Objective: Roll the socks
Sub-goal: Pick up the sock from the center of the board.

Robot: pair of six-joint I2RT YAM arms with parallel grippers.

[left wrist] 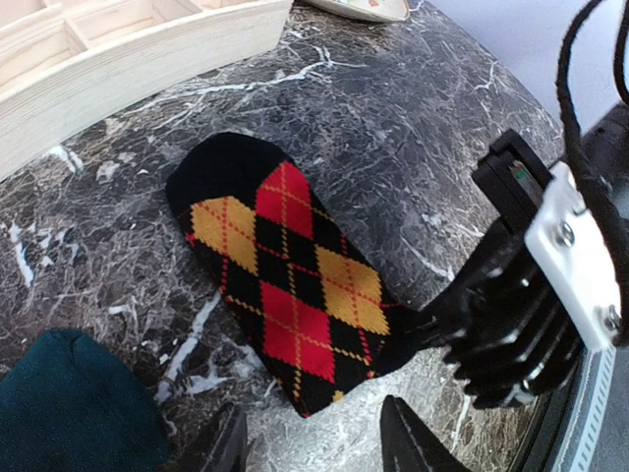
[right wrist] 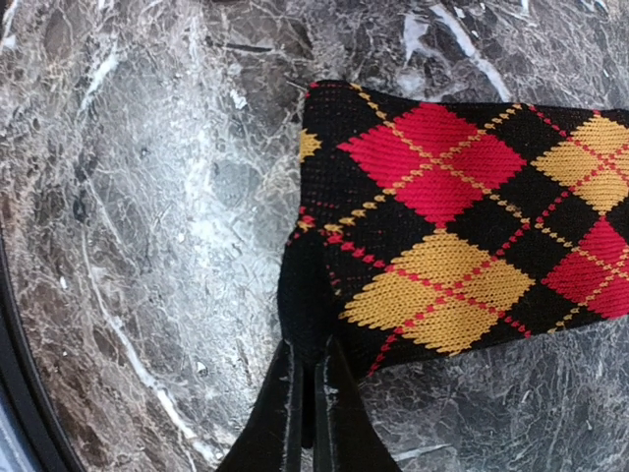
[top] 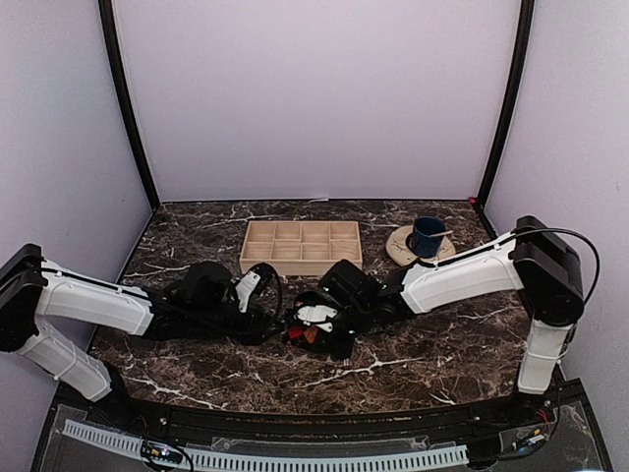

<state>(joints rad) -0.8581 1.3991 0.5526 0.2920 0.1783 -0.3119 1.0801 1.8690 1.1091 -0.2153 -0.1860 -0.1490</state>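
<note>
The black sock with red and orange argyle diamonds (right wrist: 462, 226) lies flat on the marble table. My right gripper (right wrist: 307, 369) is shut on a pinched-up corner of its black edge. From the left wrist view the same argyle sock (left wrist: 285, 275) stretches away from my left gripper (left wrist: 313, 418), which stands open just short of its near end, nothing between the fingers. The right gripper (left wrist: 432, 320) holds the sock's right corner there. A dark teal sock (left wrist: 69, 413) shows at the lower left; its pattern is hidden. Both grippers meet over the socks (top: 307, 334) at table centre.
A wooden divided tray (top: 301, 246) stands just behind the socks, close to the argyle sock's far end (left wrist: 118, 49). A blue cup (top: 428, 236) sits on a pale plate (top: 403, 248) at the back right. Dark marble table all round.
</note>
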